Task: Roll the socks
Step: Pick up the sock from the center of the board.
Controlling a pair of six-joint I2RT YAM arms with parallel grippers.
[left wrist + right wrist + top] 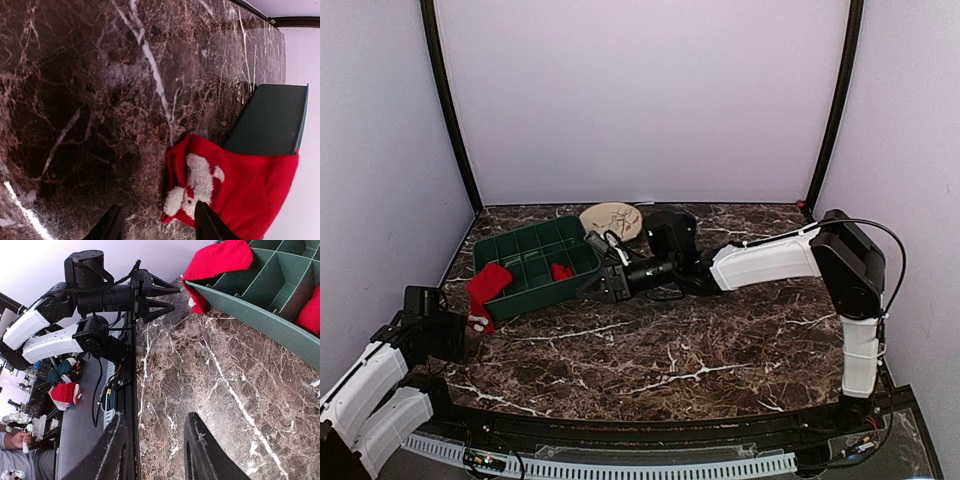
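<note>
A red sock (488, 285) hangs over the near left corner of a green compartment bin (525, 250), its lower end on the table. The left wrist view shows the sock's white Santa pattern (240, 185) and the bin wall (272, 120). A second red sock (561, 271), bunched up, lies in a bin compartment, and it also shows in the right wrist view (310, 312). My left gripper (472, 330) (157, 227) is open and empty, just short of the hanging sock's end. My right gripper (588, 288) (155, 450) is open and empty above the table by the bin's front right side.
A tan round disc (611, 220) lies behind the bin, next to the right arm. Black frame posts stand at the back corners and lilac walls close three sides. A black rail (131, 390) runs along the table's near edge.
</note>
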